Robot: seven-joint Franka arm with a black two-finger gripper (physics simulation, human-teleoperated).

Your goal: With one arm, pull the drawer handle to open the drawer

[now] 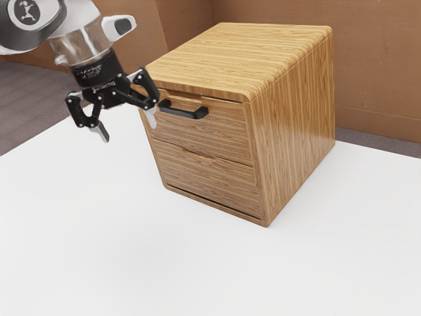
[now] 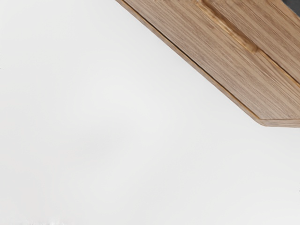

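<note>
The wooden cabinet (image 1: 289, 112) sits on the white desk (image 1: 99, 250). It has two drawers. The top drawer (image 1: 210, 135) has a black handle (image 1: 187, 112) on its front, and it looks shut or very nearly shut. The bottom drawer (image 1: 204, 174) is shut too. The claw (image 1: 127, 126) hangs in the air just beside the handle, at the end nearer the exterior view's left. Its two fingers are spread wide apart and hold nothing. One finger (image 1: 152, 118) is right by the end of the handle, and I cannot tell if it touches. The other finger is out over the desk. In the wrist view the hand looks down on the desk (image 2: 93, 140) and the low front of the cabinet (image 2: 234, 61). I think the step now is to get the claw onto the handle. The fingers seem to line up along the bar, so the hand may need to turn until the bar can go between them. Then it should move to the middle of the handle, not the end, and squeeze tight. After that, pull straight out from the front, slow and level. A pull to the side could slip off or drag the whole cabinet.
</note>
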